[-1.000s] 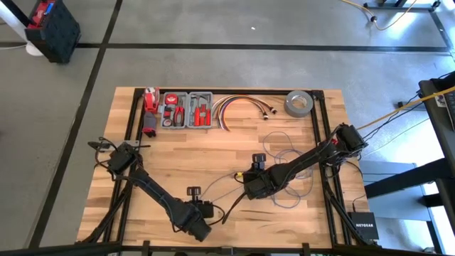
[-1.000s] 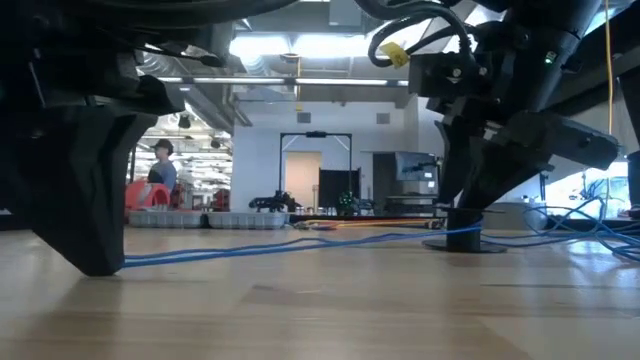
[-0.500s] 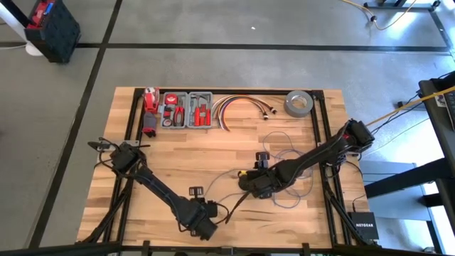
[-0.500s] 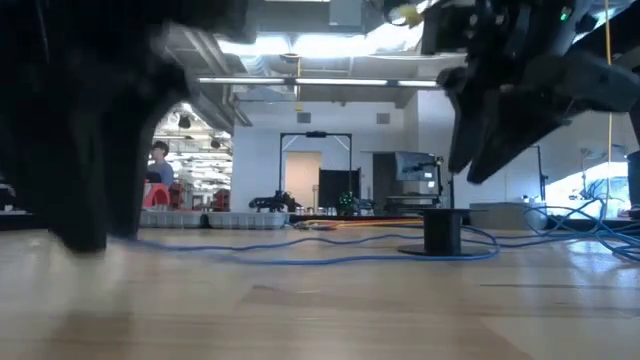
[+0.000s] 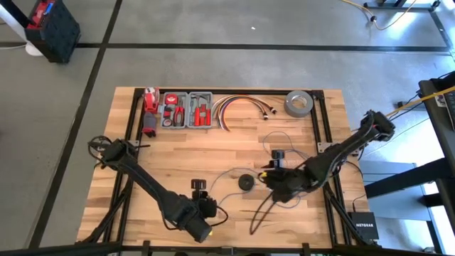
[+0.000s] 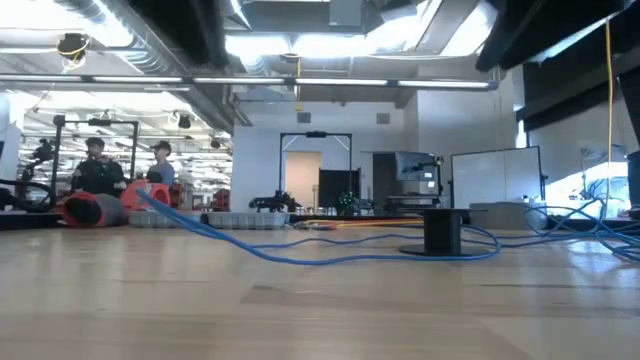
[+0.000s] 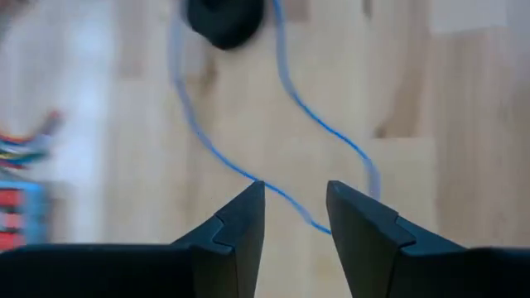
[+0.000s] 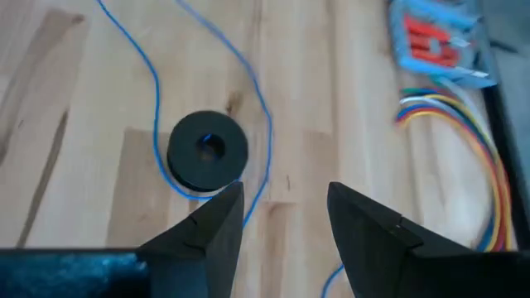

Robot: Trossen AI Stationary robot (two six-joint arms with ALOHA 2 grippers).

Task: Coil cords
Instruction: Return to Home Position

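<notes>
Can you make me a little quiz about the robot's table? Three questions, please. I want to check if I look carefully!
1. True or false: the left gripper and the right gripper are both open and empty.
2. Where is the black spool? A: held in a gripper. B: standing on the table, with the blue wire lying loose by it. C: on the floor.
3. Fill the gap: along one table edge, the coloured cables lie between the tool tray and the grey ___.

Key: 1 true; 2 B; 3 tape roll.
</notes>
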